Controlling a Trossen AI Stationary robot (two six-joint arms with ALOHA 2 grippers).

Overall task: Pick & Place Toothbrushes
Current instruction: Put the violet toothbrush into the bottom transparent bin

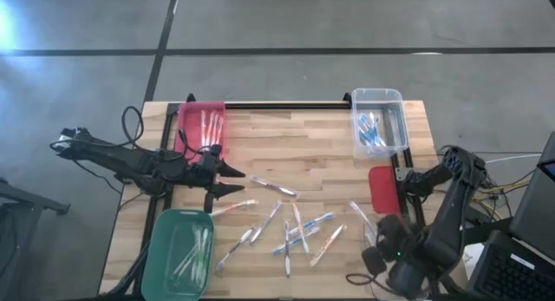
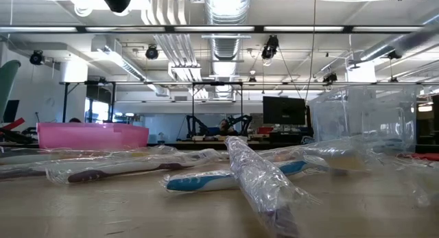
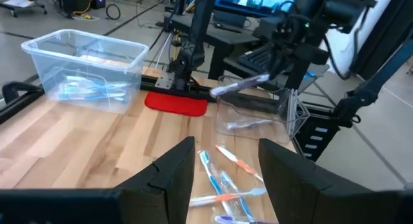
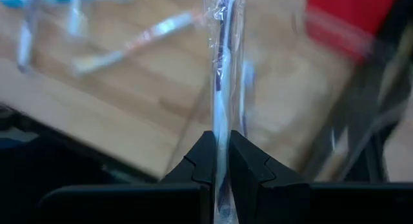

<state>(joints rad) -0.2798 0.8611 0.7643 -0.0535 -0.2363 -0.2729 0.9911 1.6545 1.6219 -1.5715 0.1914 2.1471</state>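
Several wrapped toothbrushes [image 1: 286,223] lie loose on the wooden table's middle; the low view shows them close up [image 2: 233,176]. My right gripper [image 1: 384,240] is at the near right, shut on one wrapped toothbrush [image 4: 222,69], which the left wrist view shows as a pale stick [image 3: 239,85] above a clear bin [image 3: 258,114]. My left gripper [image 1: 232,179] hovers open at the table's left, pointing toward the right, its fingers [image 3: 174,175] around nothing. My right gripper pinches the wrapped toothbrush between its two fingers [image 4: 203,162], near one end of the stick [image 4: 221,124]. The stick runs on past the fingertips, in line with them. It is lifted clear of the table; its clear wrapper stands out around it.
A pink bin [image 1: 202,127] at the far left, a clear bin [image 1: 377,123] at the far right and a green bin [image 1: 178,253] at the near left each hold toothbrushes. A flat red piece [image 1: 381,188] lies near the right edge.
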